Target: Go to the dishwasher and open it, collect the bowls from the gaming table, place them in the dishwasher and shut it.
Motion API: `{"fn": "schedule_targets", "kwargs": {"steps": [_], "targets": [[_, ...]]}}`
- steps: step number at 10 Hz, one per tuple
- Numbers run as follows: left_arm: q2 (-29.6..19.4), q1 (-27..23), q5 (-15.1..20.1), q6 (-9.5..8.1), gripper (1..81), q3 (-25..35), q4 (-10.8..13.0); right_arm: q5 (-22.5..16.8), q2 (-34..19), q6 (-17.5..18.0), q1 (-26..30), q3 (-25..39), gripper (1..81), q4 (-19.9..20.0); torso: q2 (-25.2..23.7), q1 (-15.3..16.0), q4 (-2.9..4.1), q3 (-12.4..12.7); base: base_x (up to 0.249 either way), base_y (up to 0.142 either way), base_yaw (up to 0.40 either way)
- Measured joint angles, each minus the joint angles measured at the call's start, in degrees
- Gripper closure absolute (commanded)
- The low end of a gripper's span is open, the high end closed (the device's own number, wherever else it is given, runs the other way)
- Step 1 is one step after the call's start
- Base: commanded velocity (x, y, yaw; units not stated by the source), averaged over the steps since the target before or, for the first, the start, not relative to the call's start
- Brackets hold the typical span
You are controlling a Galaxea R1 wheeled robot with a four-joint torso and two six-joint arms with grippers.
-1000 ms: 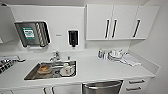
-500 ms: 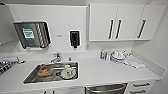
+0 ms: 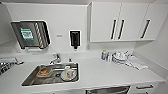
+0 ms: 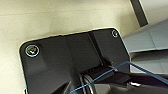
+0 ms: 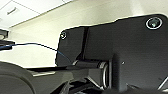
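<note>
The dishwasher (image 3: 108,90) sits shut under the bench's (image 3: 105,72) front edge, right of the sink (image 3: 51,74) holding dishes. Whether either hand is open, I cannot tell.

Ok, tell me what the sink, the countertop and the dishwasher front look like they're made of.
The sink looks like stainless steel: grey, with a dull metallic sheen on its walls. The countertop looks like a smooth white solid surface or laminate, seamless and matte; which one is not clear. The dishwasher front, seen as a strip under the counter edge, looks like brushed metal: grey with soft streaky reflections.
</note>
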Motion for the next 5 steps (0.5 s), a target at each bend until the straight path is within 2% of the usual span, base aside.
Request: {"fn": "schedule_targets", "kwargs": {"steps": [4,5], "targets": [[0.5,0.5,0.3,-0.22,1.0,-1.2,-0.1,0.0,1.6,0.0,-0.1,-3.4,1.0,0.0,0.0,0.0,0.0,0.0,0.0,0.0,0.0],[1.0,0.5,0.3,-1.06,1.0,-2.5,-0.5,0.0,1.7,0.0,-0.1,-3.9,1.0,0.1,0.0,0.0,0.0,0.0,0.0,0.0,0.0]]}}
